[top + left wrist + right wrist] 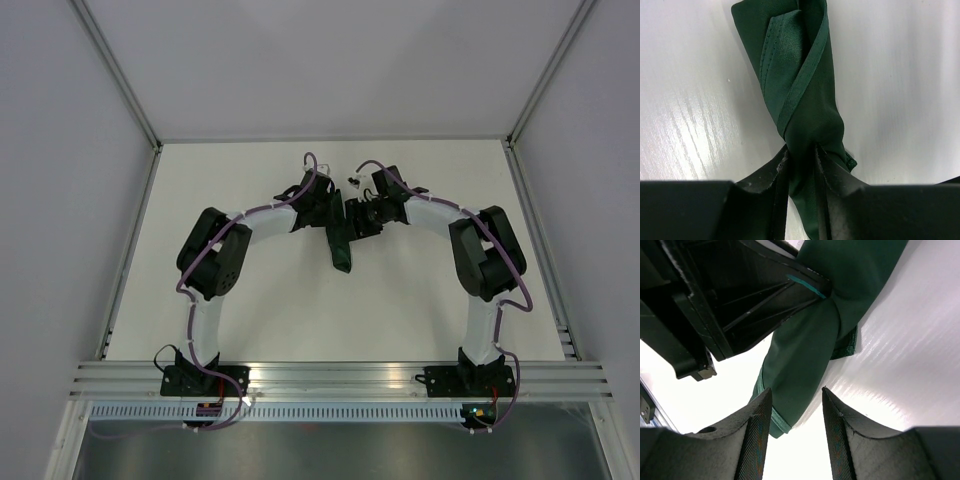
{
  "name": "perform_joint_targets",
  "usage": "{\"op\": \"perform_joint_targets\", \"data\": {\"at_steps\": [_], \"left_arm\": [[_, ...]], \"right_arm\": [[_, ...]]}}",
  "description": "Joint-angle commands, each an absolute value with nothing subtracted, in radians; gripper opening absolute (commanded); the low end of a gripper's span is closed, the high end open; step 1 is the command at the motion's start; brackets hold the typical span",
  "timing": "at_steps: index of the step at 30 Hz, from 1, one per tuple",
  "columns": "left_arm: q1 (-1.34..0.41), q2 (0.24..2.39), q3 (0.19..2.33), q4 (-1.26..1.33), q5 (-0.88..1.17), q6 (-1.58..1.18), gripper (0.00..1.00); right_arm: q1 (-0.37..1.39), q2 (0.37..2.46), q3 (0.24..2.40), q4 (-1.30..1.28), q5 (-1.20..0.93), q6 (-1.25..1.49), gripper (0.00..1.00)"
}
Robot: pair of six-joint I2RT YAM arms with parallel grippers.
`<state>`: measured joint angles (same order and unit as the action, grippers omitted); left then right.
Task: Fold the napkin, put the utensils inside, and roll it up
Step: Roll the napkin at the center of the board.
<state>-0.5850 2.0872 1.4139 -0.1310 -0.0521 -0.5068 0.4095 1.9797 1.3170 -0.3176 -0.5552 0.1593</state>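
My L gripper [801, 150] is clamped on the napkin [805, 95]. Both pads [832, 172] press the cloth from either side & squeeze it to a narrow waist, w/ a bit of fabric trailing back btwn the fingers toward my wrist. Past the pinch the napkin runs away from me as a tight dark green roll. One hemmed edge spirals diagonally across it, stitching visible along the seam. A small corner pokes out just beside the pinch.

My R gripper [795, 391] is spread apart, holding nothing. White table [900, 370] shows thru the gap btwn its fingers. The roll's end lies just past those fingertips, roughly in line w/ the gap. Can't tell if one finger brushes the hem there. From that wrist cam my L gripper's black body sits up top, biting the roll partway along.

From overhead, both arms bend inward & meet mid-table, grippers close together on either side of the roll. It shows as a short slim bundle pointing toward my bases, slightly tilted. Can't tell if it rests flat or is raised a bit. Purple cables [270, 208] run along both arms.
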Motion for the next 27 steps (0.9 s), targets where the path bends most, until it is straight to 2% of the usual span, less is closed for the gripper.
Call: {"op": "perform_joint_targets", "data": {"at_steps": [1, 9, 23, 27], "left_arm": [[-0.589, 2.132, 1.436, -0.206, -0.040, -0.453, 0.30], [-0.589, 2.126, 1.447, -0.204, -0.032, -0.446, 0.43], [-0.589, 2.048, 1.448, -0.144, -0.005, -0.422, 0.52], [-0.588, 2.004, 1.437, -0.117, -0.005, -0.413, 0.57]], "right_arm": [[0.413, 2.000, 1.325, -0.344, -0.551, 0.164, 0.50], [0.414, 2.039, 1.312, -0.354, -0.522, 0.156, 0.47], [0.407, 1.990, 1.322, -0.339, -0.564, 0.163, 0.47], [0.400, 1.973, 1.333, -0.334, -0.580, 0.164, 0.47]]}}
